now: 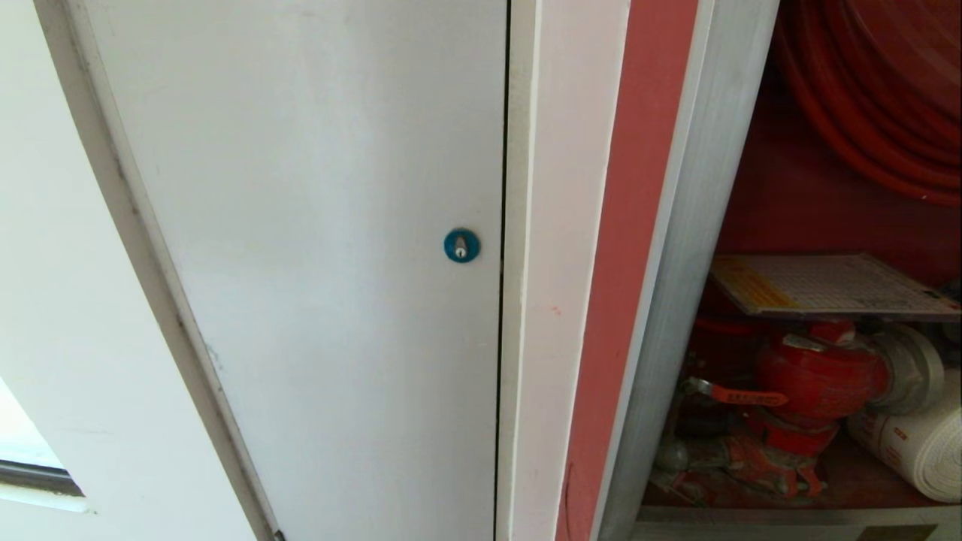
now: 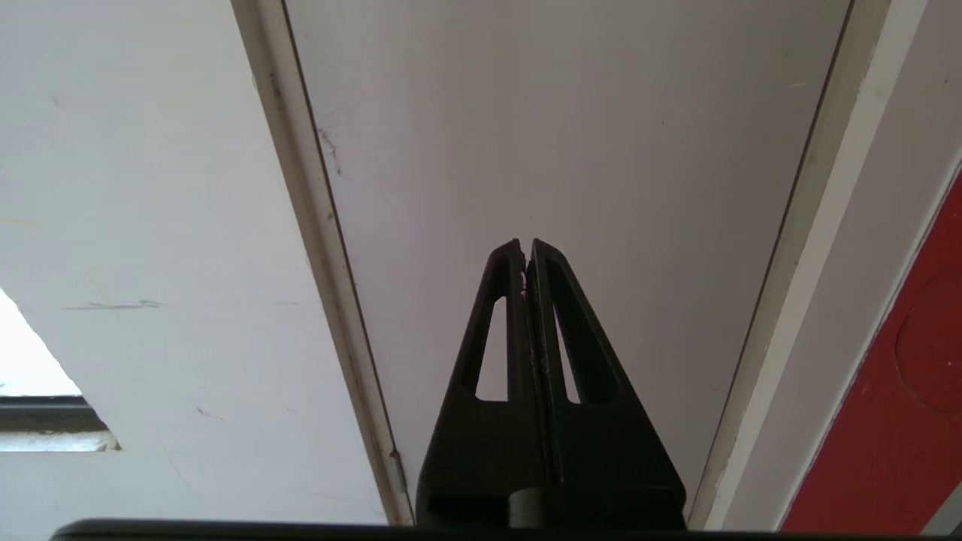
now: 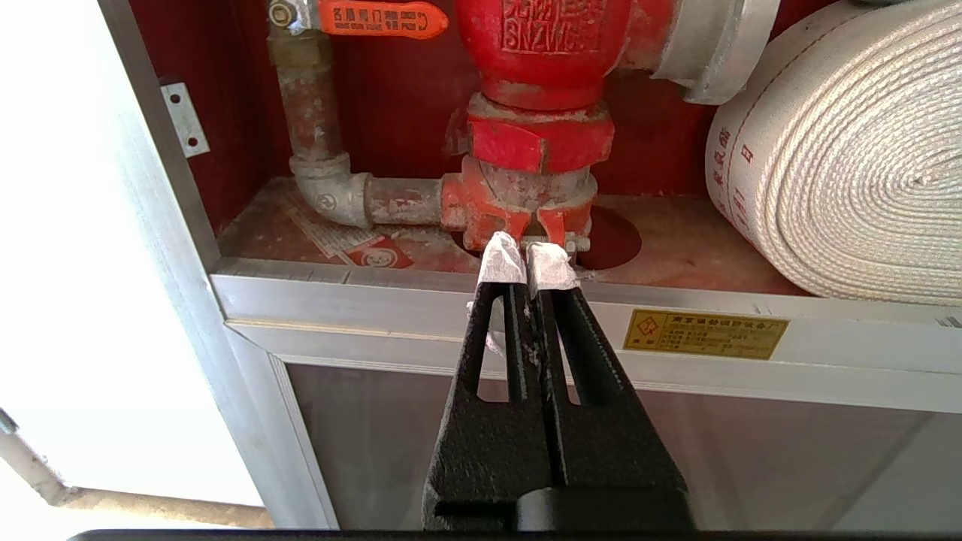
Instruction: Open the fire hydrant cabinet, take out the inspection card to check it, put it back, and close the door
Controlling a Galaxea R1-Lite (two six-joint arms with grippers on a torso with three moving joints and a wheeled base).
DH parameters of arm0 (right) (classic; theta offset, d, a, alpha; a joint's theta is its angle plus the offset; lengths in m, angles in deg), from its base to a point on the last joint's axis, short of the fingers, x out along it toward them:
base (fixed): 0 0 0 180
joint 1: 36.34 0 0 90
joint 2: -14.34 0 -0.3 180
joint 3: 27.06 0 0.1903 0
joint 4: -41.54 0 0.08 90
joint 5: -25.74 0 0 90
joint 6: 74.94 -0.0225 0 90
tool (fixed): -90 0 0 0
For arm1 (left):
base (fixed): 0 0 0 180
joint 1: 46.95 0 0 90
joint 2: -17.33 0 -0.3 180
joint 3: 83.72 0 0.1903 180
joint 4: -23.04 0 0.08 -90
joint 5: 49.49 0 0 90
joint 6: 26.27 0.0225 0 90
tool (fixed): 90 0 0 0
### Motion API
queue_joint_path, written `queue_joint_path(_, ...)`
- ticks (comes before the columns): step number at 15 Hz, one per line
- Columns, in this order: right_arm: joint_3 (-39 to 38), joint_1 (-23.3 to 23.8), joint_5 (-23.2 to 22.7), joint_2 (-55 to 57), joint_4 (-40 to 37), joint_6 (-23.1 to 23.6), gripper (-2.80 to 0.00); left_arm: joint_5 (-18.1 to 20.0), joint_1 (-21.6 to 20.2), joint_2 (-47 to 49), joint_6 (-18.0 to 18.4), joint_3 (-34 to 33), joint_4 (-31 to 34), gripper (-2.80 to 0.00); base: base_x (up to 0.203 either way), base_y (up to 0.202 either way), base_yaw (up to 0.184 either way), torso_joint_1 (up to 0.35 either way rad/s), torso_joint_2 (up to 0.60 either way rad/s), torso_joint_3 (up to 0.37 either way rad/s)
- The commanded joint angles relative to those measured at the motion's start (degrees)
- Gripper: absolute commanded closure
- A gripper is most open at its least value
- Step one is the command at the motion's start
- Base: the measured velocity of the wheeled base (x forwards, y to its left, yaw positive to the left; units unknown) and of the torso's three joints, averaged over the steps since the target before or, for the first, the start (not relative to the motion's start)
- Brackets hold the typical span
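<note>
Cabinet: tall silver aluminium-framed fire hydrant cabinet (image 1: 680, 248) stands open at the right of the head view, its red interior exposed; the door itself cannot be made out in any view.
Card: white inspection card (image 1: 827, 284) with a fine black grid and a yellow band along one edge lies flat, resting above the red valve inside the cabinet.
Valve: red cast hydrant valve (image 3: 537, 90) with raised lettering, a grey metal coupling on one side, and an orange-handled small tap (image 3: 376, 19) on a corroded pipe beside it.
Hose reel: red coiled hose (image 1: 879, 98) fills the upper part of the interior.
Flat hose: rolled white woven hose (image 3: 857, 150) sits on the cabinet floor just beside the valve.
Lower frame: yellow label (image 3: 706, 333) on the aluminium sill, dark glass panel beneath it.
Neighbour: plain white door (image 1: 316, 263) with a blue round lock (image 1: 461, 245), left of the cabinet.
Left gripper (image 2: 526, 248): black fingers pressed together, empty, facing the white door.
Right gripper (image 3: 526, 259): black fingers with white-wrapped tips closed together, holding nothing, in front of the sill below the valve.
</note>
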Motion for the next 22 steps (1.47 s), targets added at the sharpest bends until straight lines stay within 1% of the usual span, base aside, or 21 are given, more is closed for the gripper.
queue_joint_path(1, -0.01, -0.02, -0.04, 0.05, 0.05, 0.0, 0.0, 0.02, -0.07, 0.07, 0.02, -1.58, -0.11, 0.0, 0.0, 0.0, 0.0, 0.0, 0.0, 0.0)
queue_joint_path(22, -0.01, -0.02, 0.04, 0.05, 0.05, 0.0, 0.0, 0.02, -0.07, -0.01, -0.07, -1.58, -0.11, 0.0, 0.0, 0.0, 0.0, 0.0, 0.0, 0.0)
